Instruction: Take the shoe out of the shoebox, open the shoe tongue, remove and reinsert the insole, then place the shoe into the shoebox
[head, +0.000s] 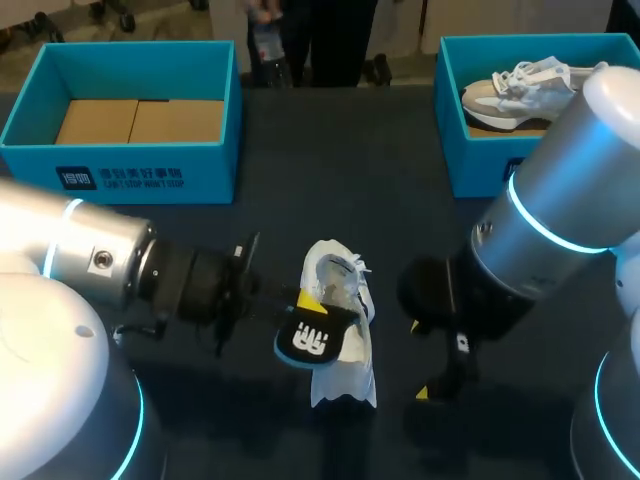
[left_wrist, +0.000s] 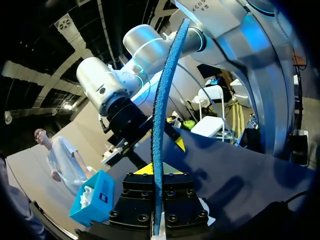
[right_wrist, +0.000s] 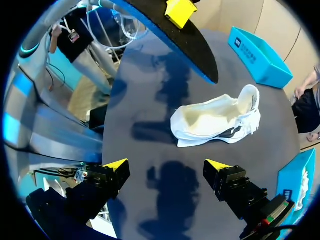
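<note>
The white shoe lay on the dark surface at lower centre of the head view, well apart from the blue shoebox at upper left. The left hand was clenched on the insole, holding it off the surface beside the shoe. The right hand hung spread and empty near the shoe. The insole looked thin, light and bendy, likely to buckle if pushed. A hold near its heel end seemed wisest, with the shoe's soft upper steadied.

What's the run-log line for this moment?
stage: insole out | left gripper: shut on insole, raised near shoe | right gripper: open, empty, beside shoe | shoe: on table, outside boxes
</note>
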